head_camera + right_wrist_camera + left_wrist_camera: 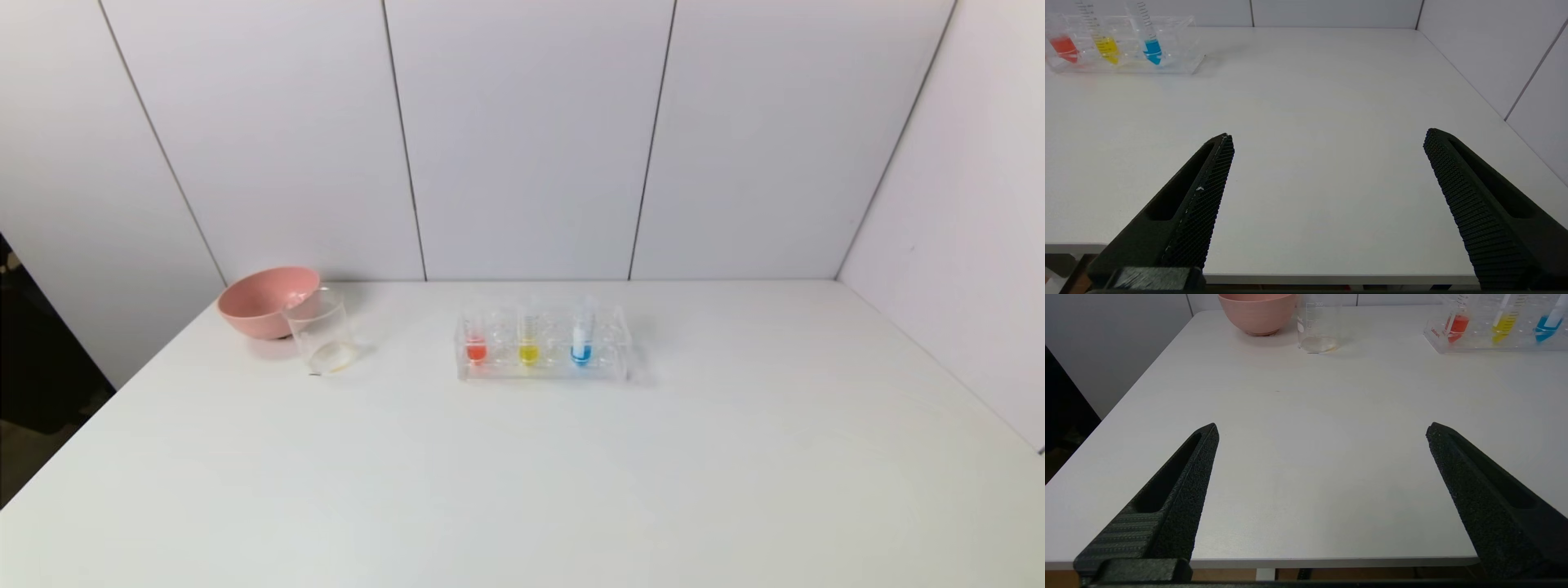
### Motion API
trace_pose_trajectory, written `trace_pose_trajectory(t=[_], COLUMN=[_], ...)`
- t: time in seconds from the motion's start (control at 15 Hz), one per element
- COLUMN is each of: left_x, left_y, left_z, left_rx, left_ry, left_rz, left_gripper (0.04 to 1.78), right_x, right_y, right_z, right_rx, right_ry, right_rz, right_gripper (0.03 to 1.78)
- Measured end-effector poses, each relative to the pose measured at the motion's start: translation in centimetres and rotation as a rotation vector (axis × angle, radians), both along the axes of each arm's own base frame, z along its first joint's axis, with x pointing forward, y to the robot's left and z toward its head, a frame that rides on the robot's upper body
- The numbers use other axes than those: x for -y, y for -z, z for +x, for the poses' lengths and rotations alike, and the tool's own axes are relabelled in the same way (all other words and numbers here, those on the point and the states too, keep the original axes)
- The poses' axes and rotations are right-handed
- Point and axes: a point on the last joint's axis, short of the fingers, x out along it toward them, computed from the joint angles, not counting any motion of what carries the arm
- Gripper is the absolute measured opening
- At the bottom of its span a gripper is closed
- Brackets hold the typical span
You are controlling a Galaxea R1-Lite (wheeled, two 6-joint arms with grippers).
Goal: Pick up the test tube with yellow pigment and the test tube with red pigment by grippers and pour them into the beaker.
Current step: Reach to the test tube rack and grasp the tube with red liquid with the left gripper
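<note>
The test tube with red pigment (476,343) and the test tube with yellow pigment (528,341) stand upright in a clear rack (543,369) at the middle of the white table. To the rack's left sits the clear beaker (322,331), a faint yellowish film on its bottom. Both arms are out of the head view. My left gripper (1322,430) hangs open by the table's near edge, far from the beaker (1318,324) and the red tube (1457,323). My right gripper (1328,136) is open too, far from the yellow tube (1107,44).
A pink bowl (265,300) sits just behind the beaker at the far left. A tube with blue liquid (581,336) stands in the rack to the right of the yellow one. White wall panels close off the back and the right side.
</note>
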Motion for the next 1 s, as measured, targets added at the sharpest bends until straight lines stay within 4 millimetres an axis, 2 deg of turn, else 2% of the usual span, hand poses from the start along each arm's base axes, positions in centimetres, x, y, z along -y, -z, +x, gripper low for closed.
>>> trace_pose_trajectory(t=[1.0], left_x=[0.0], left_y=[-0.01], left_z=[0.0], left_rx=[0.001], left_ry=[-0.001], left_rz=[0.002], left_gripper=[1.78], right_x=[0.0], right_y=[0.0], right_z=[0.0], right_rx=[0.0], right_ry=[0.0], right_rz=[0.0], right_gripper=[1.7])
